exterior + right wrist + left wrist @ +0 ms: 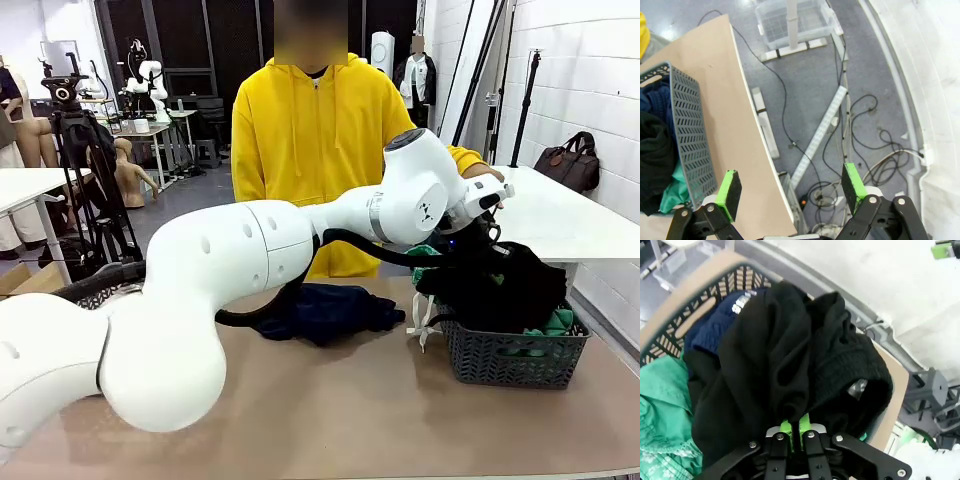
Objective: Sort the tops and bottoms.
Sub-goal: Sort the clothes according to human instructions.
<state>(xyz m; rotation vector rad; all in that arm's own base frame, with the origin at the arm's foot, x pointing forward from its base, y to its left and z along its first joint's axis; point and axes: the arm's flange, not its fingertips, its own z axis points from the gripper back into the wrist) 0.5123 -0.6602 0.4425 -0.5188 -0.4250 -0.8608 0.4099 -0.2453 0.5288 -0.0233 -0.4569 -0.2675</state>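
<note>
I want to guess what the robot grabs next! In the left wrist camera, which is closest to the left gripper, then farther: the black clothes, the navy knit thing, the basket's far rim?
1. Black garment: pinched in the left gripper, directly ahead.
2. Navy knit garment: beyond it, upper left.
3. Basket's far rim: farthest, behind the navy one.

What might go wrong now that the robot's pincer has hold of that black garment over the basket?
1. The left pincer pinches just a fold of the black garment, so the cloth could slip free.
2. The garment drapes over the navy piece and green garment in the grey basket; lifting might drag them out.
3. The loaded basket stands near the table edge and could be tugged off.
</note>
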